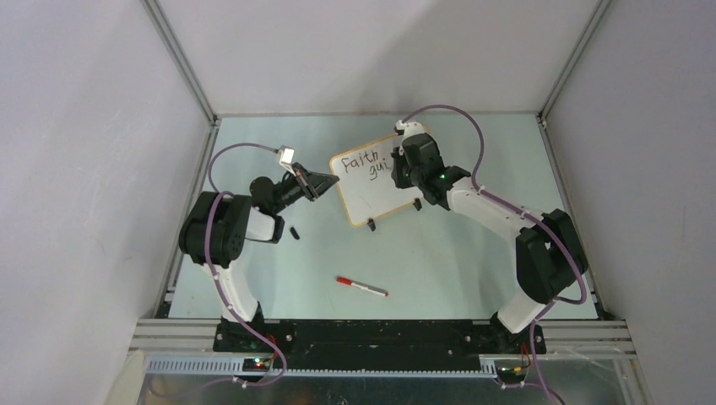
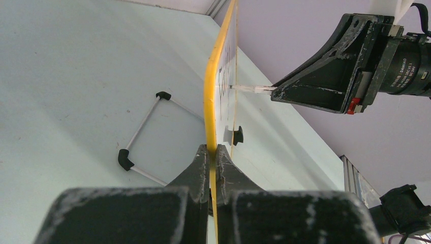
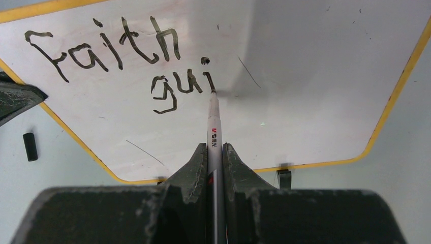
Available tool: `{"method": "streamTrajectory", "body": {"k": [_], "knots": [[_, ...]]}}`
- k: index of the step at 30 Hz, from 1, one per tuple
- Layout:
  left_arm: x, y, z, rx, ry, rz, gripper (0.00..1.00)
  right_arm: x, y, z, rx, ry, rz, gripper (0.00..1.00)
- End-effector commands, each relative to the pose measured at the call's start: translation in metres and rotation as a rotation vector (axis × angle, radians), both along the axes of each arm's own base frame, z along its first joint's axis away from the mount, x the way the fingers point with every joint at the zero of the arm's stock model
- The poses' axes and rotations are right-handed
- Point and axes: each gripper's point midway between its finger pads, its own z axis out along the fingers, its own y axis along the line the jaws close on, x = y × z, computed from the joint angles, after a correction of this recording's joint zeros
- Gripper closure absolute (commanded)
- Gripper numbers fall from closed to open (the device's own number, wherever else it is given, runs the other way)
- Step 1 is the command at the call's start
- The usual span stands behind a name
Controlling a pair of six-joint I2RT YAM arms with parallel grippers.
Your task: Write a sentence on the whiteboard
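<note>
Right, your left gripper [image 1: 325, 184] is clamped tight on the left edge of the whiteboard [image 1: 376, 201], jaws pinching the orange frame. The board stands on the table [image 1: 439, 261] toward the far side, between your two arms. Your right gripper [image 3: 216, 152] is closed around a marker [image 3: 213, 119], whose tip touches the white face at the foot of the "i". The sentence [image 3: 122, 56] reads "faith" on top and "gui" below it, in thin black strokes.

Around you, a small black cap [image 1: 295, 231] lies on the table near the left arm, apart from the board. A red-and-white pen [image 1: 361, 286] lies nearer the bases, between the arms and touching neither. Two black clip feet [image 1: 371, 224] sit under the board's near edge.

From the left wrist you see a thin wire stand [image 2: 147, 132] with black corners on the table behind the board; whether it touches the board you cannot tell. From above, the right gripper sits just right of the lettering and covers the board's far right corner.
</note>
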Motion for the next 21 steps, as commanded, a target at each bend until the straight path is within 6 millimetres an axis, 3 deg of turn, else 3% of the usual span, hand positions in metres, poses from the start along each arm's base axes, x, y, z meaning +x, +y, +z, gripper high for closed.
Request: {"method": "streamTrajectory", "body": {"k": [1,16,21], "knots": [[-0.004,0.0,0.01,0.014,-0.076,-0.015,1.0,0.007,0.005,0.027,0.023,-0.06,0.005,1.0],[-0.003,0.001,0.009,0.015,-0.07,-0.006,1.0,0.006,-0.001,0.058,0.139,-0.159,0.013,1.0],[-0.002,0.002,0.007,0.026,-0.069,0.011,1.0,0.0,-0.005,0.055,0.143,-0.161,0.008,1.0]]}}
